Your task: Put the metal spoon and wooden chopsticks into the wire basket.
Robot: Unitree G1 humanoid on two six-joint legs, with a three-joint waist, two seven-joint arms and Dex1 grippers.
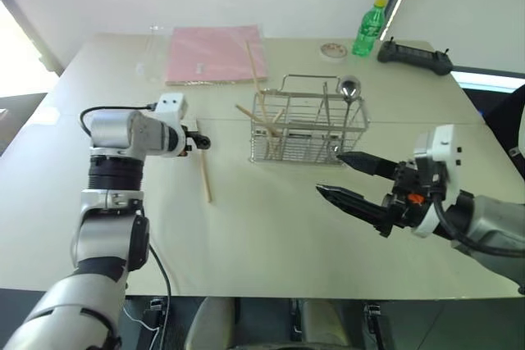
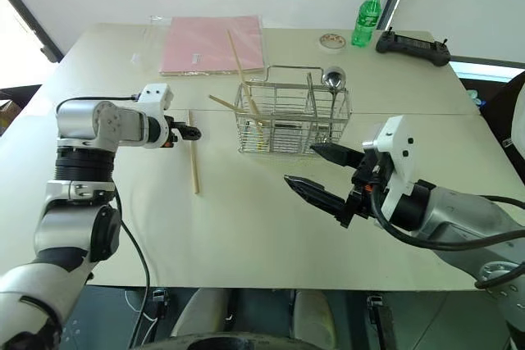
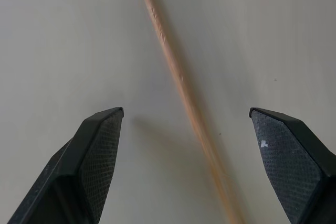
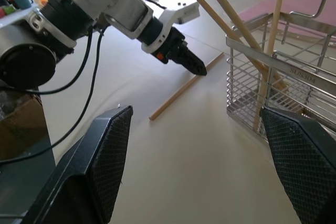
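The left gripper [image 3: 186,111] hangs over the surface [image 1: 271,227] with its jaws spread wide and empty. One loose chopstick [image 3: 181,85] lies flat on the surface between them, touching neither finger; its two ends are cut off in the left wrist view. From the head views that stick [image 1: 203,165] lies just left of the wire basket [image 1: 308,129], and the gripper's tips sit near its far end, mostly hidden behind the wrist.

The right gripper [image 1: 349,178] hovers in front of the basket, jaws likewise wide apart and holding nothing, pointing toward the left arm.

The wire basket stands upright at mid-surface. Several wooden chopsticks [image 1: 267,116] lean in its left compartments, their lower ends hard to follow through the grid. The metal spoon [image 1: 348,92] stands at the basket's right end, bowl up above the rim; its handle blends with the wires, so which compartment holds it cannot be told.

Behind the basket lie a pink folder [image 1: 215,53], a roll of tape [image 1: 333,51], a green bottle [image 1: 369,29] and a black controller [image 1: 414,56]. One chopstick's upper end crosses over the folder's edge.
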